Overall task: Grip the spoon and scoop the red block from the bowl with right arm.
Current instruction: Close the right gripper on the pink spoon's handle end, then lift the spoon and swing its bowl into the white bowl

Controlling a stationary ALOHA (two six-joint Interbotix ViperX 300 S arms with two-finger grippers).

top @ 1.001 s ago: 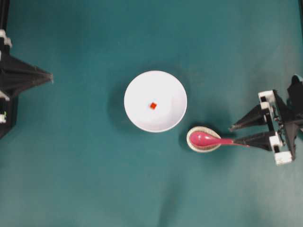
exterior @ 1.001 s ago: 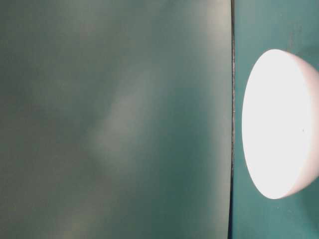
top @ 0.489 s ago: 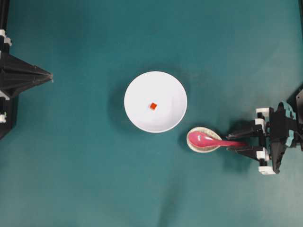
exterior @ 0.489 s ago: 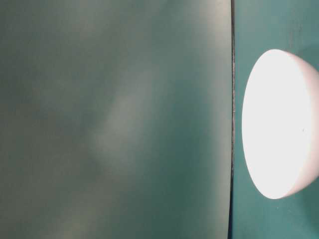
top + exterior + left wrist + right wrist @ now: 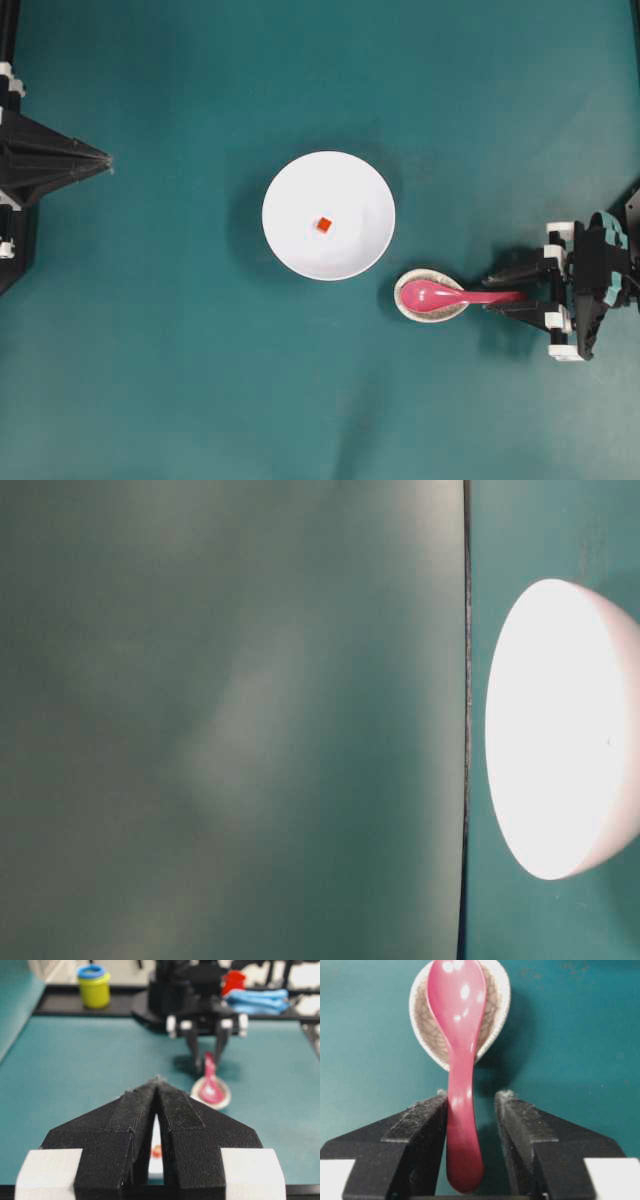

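The pink spoon [image 5: 445,295] lies with its scoop in a small speckled dish [image 5: 415,313], handle pointing right. My right gripper [image 5: 490,292] straddles the handle. In the right wrist view, the left finger [image 5: 427,1120] touches the spoon [image 5: 462,1060] and a gap remains at the right finger [image 5: 517,1120], so the right gripper [image 5: 472,1094] is open. The red block [image 5: 323,225] sits in the middle of the white bowl [image 5: 290,180]. My left gripper [image 5: 105,165] is shut and empty at the far left, and it points at the bowl [image 5: 156,1132].
The speckled dish [image 5: 495,1015] sits just right of and below the bowl. The table-level view shows only the bowl's side [image 5: 560,730]. Past the table's far edge, a yellow jar [image 5: 93,986] and blue cloth [image 5: 257,1000] show in the left wrist view.
My right gripper turned square to the spoon, came down over the handle and kept its jaws open around it. The left arm, bowl and block stayed put.
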